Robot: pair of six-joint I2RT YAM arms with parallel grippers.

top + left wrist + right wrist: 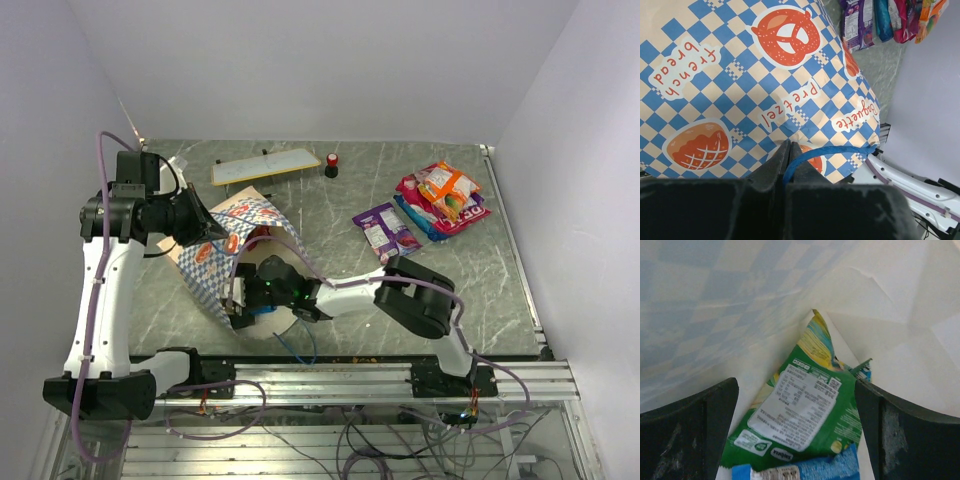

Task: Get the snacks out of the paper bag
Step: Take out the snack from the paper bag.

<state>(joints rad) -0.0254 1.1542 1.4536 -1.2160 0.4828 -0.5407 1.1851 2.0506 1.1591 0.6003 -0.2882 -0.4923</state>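
Left wrist: bag reads "Pretzel"; "Baguette"

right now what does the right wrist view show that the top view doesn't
Only the right wrist view: a green packet lying in the paper bag, framed by the open right tool. Only the top view: a purple packet and a pile of packets out on the table, a white board, a red-and-black knob, and the left tool holding the bag's blue cord handle. Both: the bag itself, seen from inside in one and mostly from outside in the other.
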